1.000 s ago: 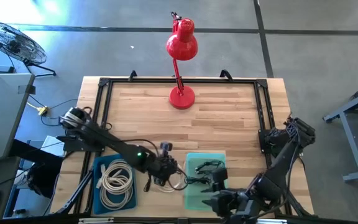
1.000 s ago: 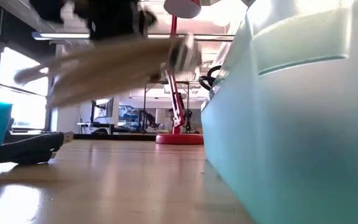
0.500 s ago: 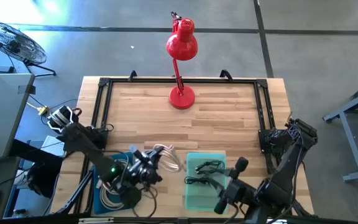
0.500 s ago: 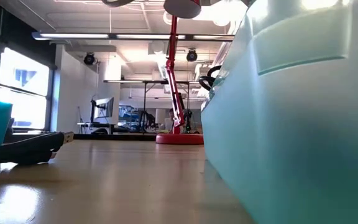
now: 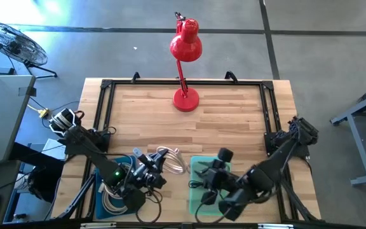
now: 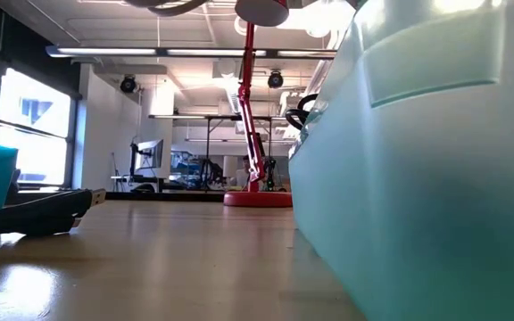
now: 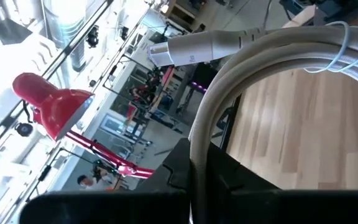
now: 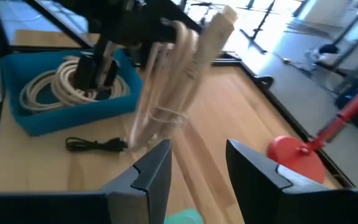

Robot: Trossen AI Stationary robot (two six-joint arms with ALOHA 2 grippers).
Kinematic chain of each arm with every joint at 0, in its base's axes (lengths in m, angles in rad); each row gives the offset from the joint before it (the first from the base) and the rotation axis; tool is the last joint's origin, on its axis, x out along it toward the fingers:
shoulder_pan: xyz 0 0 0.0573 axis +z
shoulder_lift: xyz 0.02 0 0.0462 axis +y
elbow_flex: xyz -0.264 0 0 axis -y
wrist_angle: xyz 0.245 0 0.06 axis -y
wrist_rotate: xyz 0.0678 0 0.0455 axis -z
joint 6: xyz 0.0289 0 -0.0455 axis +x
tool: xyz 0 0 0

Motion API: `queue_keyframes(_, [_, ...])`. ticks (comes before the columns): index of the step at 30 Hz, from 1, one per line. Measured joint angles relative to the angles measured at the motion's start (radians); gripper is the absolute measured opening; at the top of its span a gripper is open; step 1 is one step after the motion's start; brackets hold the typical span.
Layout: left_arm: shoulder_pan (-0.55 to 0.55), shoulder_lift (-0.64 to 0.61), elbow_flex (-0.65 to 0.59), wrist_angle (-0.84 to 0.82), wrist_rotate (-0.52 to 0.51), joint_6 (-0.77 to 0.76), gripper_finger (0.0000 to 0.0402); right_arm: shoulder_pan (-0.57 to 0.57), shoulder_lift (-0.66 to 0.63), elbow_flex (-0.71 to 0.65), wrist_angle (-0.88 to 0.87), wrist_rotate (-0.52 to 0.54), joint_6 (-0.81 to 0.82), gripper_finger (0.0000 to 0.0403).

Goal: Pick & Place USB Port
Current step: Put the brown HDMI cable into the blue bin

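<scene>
left gripper (image 5: pixel 146 173), lower left of the high view, is closed on a beige coiled cable (image 5: pixel 169 160) held above the table between the blue bin (image 5: pixel 101 170) and the teal tray (image 5: pixel 199 197). right gripper (image 5: pixel 210 179), jaws apart and empty, sits over the tray just right of the cable.

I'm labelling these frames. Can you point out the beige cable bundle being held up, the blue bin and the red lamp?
beige cable bundle (image 8: pixel 185 74): right wrist view, middle of the hanging loops.
blue bin (image 8: pixel 73 115): right wrist view, its near wall.
red lamp (image 5: pixel 185 46): high view, on the shade.
</scene>
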Motion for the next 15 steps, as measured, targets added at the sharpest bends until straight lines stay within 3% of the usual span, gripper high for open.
queue_keyframes(9, [0.0,0.0,0.0,-0.002,0.0,0.007,0.001,-0.081,0.0,0.0,0.257,-0.276,-0.239,0.0144])
queue_keyframes(15, [0.0,0.0,0.0,-0.007,0.013,0.007,0.001,-0.121,0.0,0.0,0.269,-0.305,-0.276,0.0144])
